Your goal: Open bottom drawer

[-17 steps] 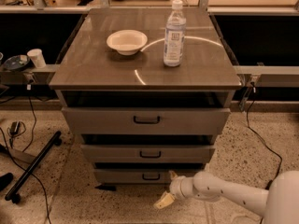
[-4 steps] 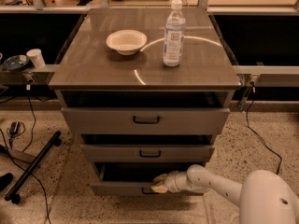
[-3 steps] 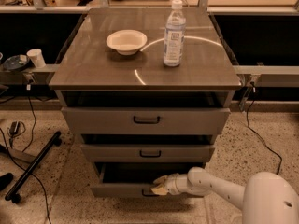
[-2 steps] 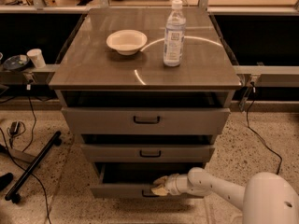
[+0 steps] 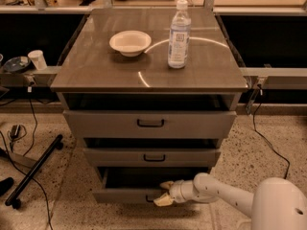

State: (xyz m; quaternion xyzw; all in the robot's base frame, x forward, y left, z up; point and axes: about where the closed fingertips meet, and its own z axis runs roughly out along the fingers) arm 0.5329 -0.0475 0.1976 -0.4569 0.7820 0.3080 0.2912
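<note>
The bottom drawer is the lowest grey front of the cabinet. It stands pulled out toward me, with a dark gap above its front. My gripper sits at the middle of that front, where the small dark handle is. One pale fingertip rests above the front's top edge and the other lies below, in front of the handle. The white arm reaches in from the lower right. The handle itself is mostly hidden behind the fingers.
The middle drawer and top drawer stand slightly out. On the cabinet top stand a white bowl and a water bottle. A black stand leg and cables lie on the floor at left.
Since the earliest frame the gripper has come down a little to the bottom drawer's handle and the drawer has slid out. Over the last second the drawer has stayed still.
</note>
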